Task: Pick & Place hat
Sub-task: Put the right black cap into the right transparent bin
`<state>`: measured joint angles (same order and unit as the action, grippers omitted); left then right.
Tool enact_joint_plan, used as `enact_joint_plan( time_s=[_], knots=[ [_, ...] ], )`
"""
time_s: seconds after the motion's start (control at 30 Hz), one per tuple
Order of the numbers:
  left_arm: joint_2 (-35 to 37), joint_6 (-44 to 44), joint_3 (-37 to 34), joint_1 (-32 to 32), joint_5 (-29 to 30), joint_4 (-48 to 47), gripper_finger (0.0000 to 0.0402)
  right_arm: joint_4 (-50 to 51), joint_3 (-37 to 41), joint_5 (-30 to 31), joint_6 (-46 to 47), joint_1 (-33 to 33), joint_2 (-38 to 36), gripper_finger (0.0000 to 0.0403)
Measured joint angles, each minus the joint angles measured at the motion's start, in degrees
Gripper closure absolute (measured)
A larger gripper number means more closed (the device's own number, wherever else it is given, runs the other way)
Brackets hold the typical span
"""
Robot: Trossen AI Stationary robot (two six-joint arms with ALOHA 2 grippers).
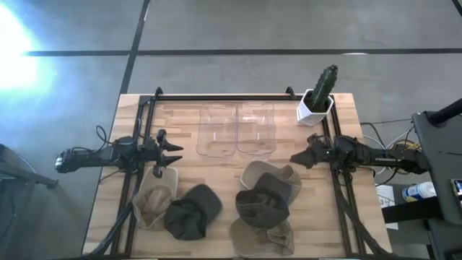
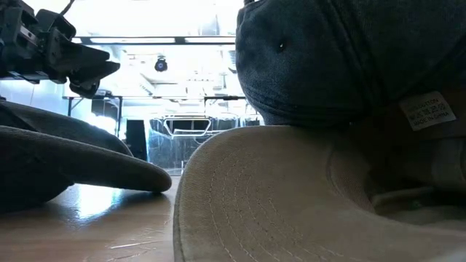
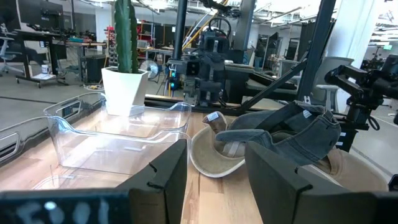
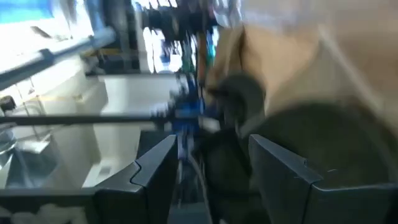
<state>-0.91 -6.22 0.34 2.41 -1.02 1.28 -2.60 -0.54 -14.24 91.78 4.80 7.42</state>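
Note:
Two piles of hats lie on the near half of the table. The left pile has a tan hat (image 1: 150, 204) and a dark hat (image 1: 192, 211) beside it. In the right pile a dark olive hat (image 1: 262, 205) rests on tan hats (image 1: 278, 178). My left gripper (image 1: 173, 152) is open and hovers by the far end of the left pile, pointing toward the table's right. My right gripper (image 1: 296, 159) is open and hovers at the far right corner of the right pile, pointing left. In the left wrist view my left gripper (image 3: 214, 155) faces the right pile (image 3: 298, 134).
Two clear plastic bins (image 1: 237, 130) stand side by side at the table's far middle. A cactus in a white pot (image 1: 317, 97) stands at the far right corner. Black frame rails (image 1: 224, 96) run along the far edge and both sides. Bare wood (image 1: 216, 170) lies between the grippers.

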Motion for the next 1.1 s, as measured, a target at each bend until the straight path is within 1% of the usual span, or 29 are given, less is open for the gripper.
enact_joint_plan(
  time_s=[0.1, 0.23, 0.37, 0.5, 0.6, 0.83, 1.1],
  knots=[
    [0.0, 0.0, 0.0, 0.0, 0.0, 0.0, 0.0246, -0.8, 0.0, -5.6, 4.7, -1.1, 2.6, 0.0209],
    [0.0, 0.0, 0.0, 0.0, 0.0, 0.0, 0.0246, -0.6, -0.2, -11.0, 9.9, -4.0, 7.9, 0.0209],
    [0.0, 0.0, 0.0, 0.0, 0.0, 0.0, 0.0246, 3.9, -1.8, -14.1, 12.4, -8.0, 15.0, 0.0209],
    [0.0, 0.0, 0.0, 0.0, 0.0, 0.0, 0.0246, 9.9, -5.4, -14.3, 14.1, -12.2, 21.6, 0.0209],
    [0.0, 0.0, 0.0, 0.0, 0.0, 0.0, 0.0246, 10.4, -8.9, -14.3, 15.8, -14.3, 25.2, 0.0209],
    [0.0, 0.0, 0.0, 0.0, 0.0, 0.0, 0.0246, 10.6, -14.1, -14.3, 22.1, -14.7, 34.3, 0.0209],
    [0.0, 0.0, 0.0, 0.0, 0.0, 0.0, 0.0246, 10.0, -19.5, -14.3, 23.3, -14.7, 48.2, 0.0209]
  ],
)
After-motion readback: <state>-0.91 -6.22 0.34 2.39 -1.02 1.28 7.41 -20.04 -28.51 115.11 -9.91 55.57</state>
